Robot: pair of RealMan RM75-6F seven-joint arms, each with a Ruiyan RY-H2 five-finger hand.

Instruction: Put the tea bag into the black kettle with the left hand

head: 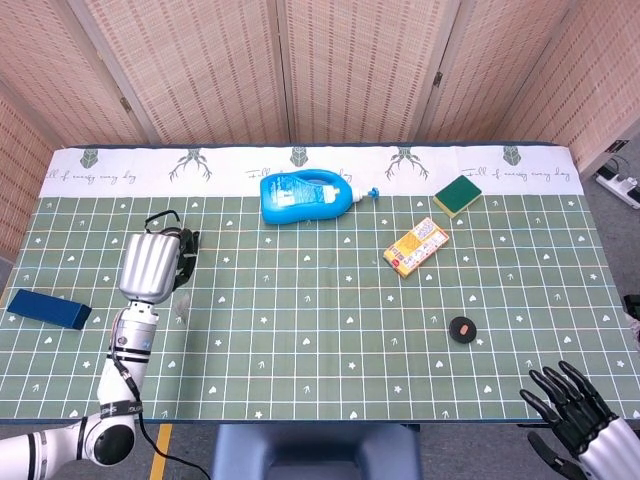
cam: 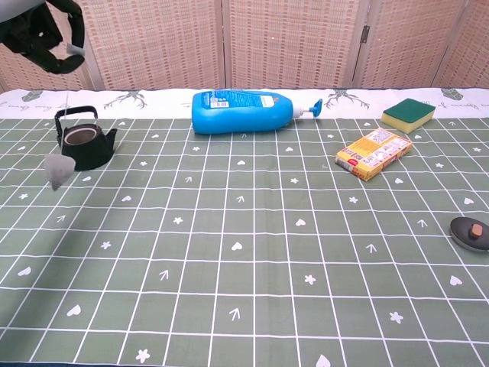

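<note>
The black kettle point(cam: 84, 147) stands open-topped at the far left of the table. My left hand point(cam: 42, 27) is high above it and pinches the tea bag's string tag between its fingertips point(cam: 74, 48). The grey tea bag point(cam: 57, 169) hangs on the string just left of and in front of the kettle, clear of its opening. From the head view my left hand point(head: 152, 265) covers most of the kettle point(head: 187, 241), and the tea bag point(head: 182, 307) shows below the hand. My right hand point(head: 580, 445) is off the table's front right corner, fingers spread, holding nothing.
A blue detergent bottle point(cam: 244, 111) lies at the back centre. A green and yellow sponge point(cam: 408, 115) and a yellow box point(cam: 374, 154) are at the right, a small black disc point(cam: 471, 232) at the right edge. A dark blue box point(head: 48, 309) lies at the left edge.
</note>
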